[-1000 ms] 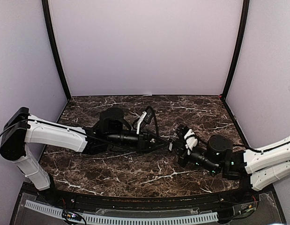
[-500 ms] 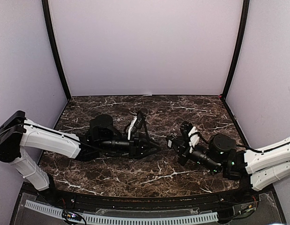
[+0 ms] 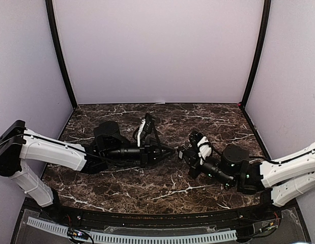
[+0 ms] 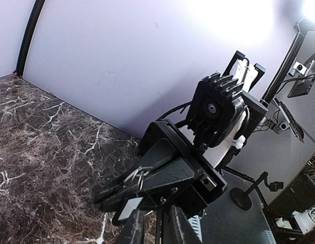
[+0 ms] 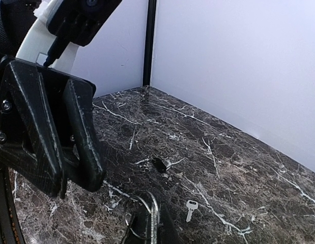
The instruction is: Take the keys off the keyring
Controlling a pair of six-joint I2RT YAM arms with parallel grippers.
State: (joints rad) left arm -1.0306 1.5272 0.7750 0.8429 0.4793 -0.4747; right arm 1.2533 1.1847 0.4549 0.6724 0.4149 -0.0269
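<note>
Both arms high over marble table (image 3: 147, 183), tips almost meeting at centre. Left gripper (image 3: 172, 151) reaches in from 9 o'clock, fingers slightly spread, nothing seen between them. Right gripper (image 3: 182, 154) comes from 4 o'clock, fingers pressed together on thin wire keyring (image 4: 139, 175) (loop pokes out beside fingertips). One loose key (image 5: 190, 207) flat on marble, at 5 o'clock from small dark piece (image 5: 158, 163), apart.

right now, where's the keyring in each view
top external: too small to make out, where both jaws meet
left wrist: keyring, silvery, low centre
right wrist: keyring at bottom edge, left of centre
shared landmark: dark marble table
</note>
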